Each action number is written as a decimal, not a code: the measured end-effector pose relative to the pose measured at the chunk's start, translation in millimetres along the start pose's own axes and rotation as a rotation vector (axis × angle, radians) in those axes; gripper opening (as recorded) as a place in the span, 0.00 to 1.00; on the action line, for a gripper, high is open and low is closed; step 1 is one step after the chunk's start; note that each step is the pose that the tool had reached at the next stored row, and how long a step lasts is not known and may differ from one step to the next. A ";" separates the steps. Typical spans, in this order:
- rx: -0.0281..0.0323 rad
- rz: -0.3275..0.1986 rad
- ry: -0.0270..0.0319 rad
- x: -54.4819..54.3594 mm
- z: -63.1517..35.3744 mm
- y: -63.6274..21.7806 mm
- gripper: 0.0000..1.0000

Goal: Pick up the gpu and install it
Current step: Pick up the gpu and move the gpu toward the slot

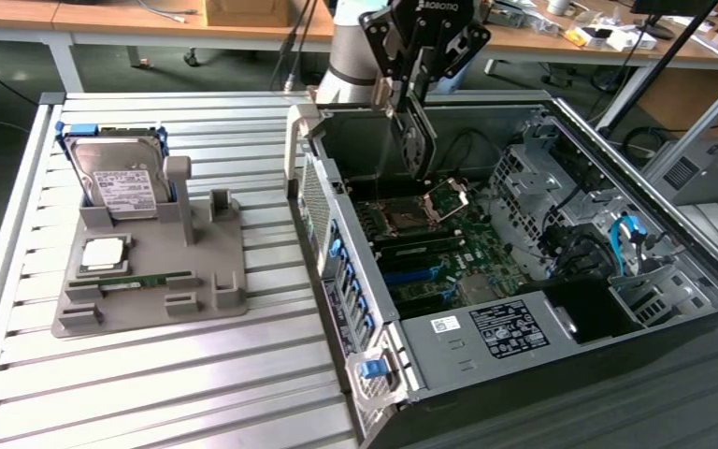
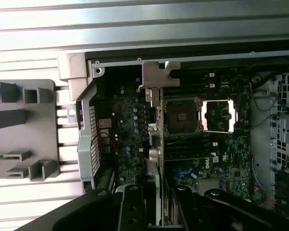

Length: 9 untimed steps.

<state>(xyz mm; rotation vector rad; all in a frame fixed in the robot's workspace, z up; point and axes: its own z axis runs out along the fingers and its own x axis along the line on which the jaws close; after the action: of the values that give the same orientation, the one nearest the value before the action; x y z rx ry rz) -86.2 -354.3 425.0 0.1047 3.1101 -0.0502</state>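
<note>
**GPU held over open case**

Slatted metal table (image 1: 147, 374) fills the ext. view, wooden benches w/ clutter along the top edge. On the ext. view's left sits a grey fixture (image 1: 147, 299) w/ a hard drive (image 1: 116, 178) standing at its far end and a green RAM stick (image 1: 135, 279) lying flat nearer the front. Open PC case (image 1: 334, 234) takes the right half, mobo facing up, CPU socket (image 1: 407, 217) uncovered.

Gripper (image 1: 409, 94) hangs at upper centre of frame, above the case's far end, clamped on the gpu (image 1: 417, 140). Card hangs on edge below the fingers, its lower end above the socket area, not seated in a slot.

Wrist view: gripper (image 2: 156, 211) w/ fingers (image 2: 132, 207) either side of the gpu (image 2: 160, 84), seen edge-on, silver bracket at the far end, mobo beyond it.
</note>
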 end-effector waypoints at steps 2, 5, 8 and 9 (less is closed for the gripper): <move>0.0002 0.000 0.0000 -1.9 0.4 0.1 0.27; 0.0004 0.000 0.0000 -4.3 1.0 0.3 0.27; 0.0007 0.000 0.0000 -7.0 1.5 0.5 0.27; 0.0008 0.000 0.0000 -8.0 1.7 0.6 0.27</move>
<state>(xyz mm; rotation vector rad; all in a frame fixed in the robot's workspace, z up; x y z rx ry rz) -78.2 -354.3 423.5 0.1046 3.1101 -0.0515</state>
